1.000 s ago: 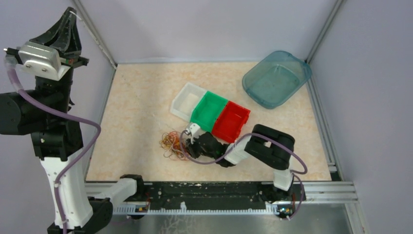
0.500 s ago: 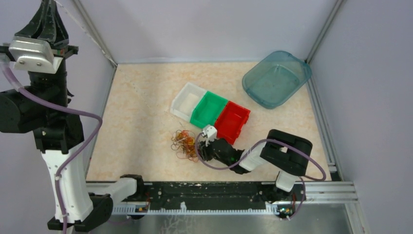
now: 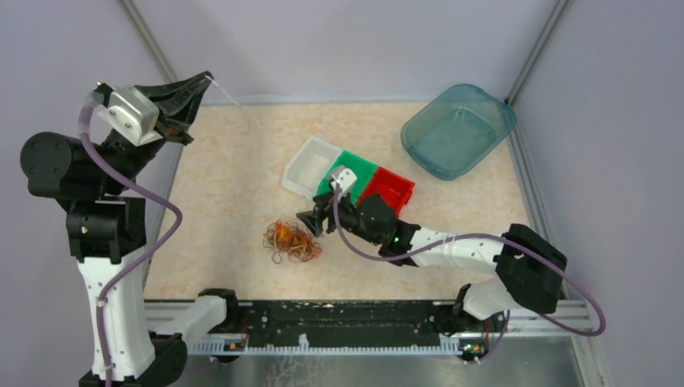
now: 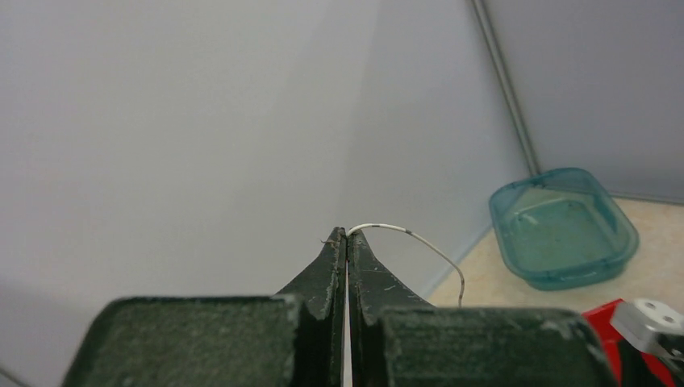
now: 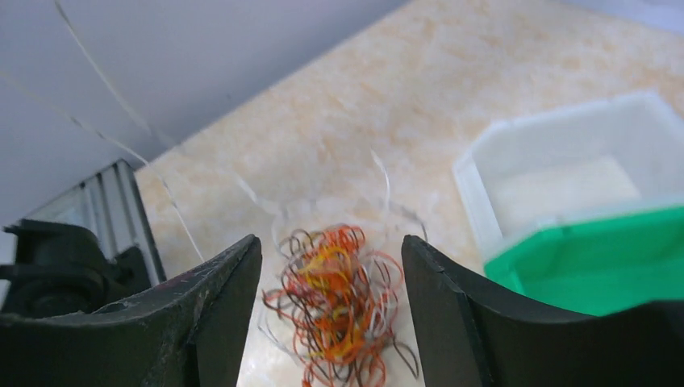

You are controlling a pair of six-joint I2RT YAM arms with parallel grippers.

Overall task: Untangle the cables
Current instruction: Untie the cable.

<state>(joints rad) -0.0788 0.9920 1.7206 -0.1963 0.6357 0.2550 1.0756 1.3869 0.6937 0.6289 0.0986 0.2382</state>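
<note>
Orange cables point(image 3: 290, 240): heaped just left of my right gripper point(image 5: 331, 242), fingers apart.
left gripper point(image 3: 210, 77): clamped on white strand point(image 4: 403, 231).

We see a matt, stone-patterned table point(image 3: 226, 185) carrying glossy moulded plastic: a milky white bin point(image 3: 309, 165), a green bin point(image 3: 360, 171), a red bin point(image 3: 391, 187) and a translucent teal tub point(image 3: 457, 129). The cables point(image 3: 290, 240) look like thin, smooth rubber, and the white strand point(image 4: 395, 227) is fine and smooth too. The left gripper point(image 4: 347, 235) and right gripper point(image 5: 331, 242) have dark, matt, scuffed plastic fingers, and the near rail point(image 3: 532, 310) is bare ribbed metal.
</note>
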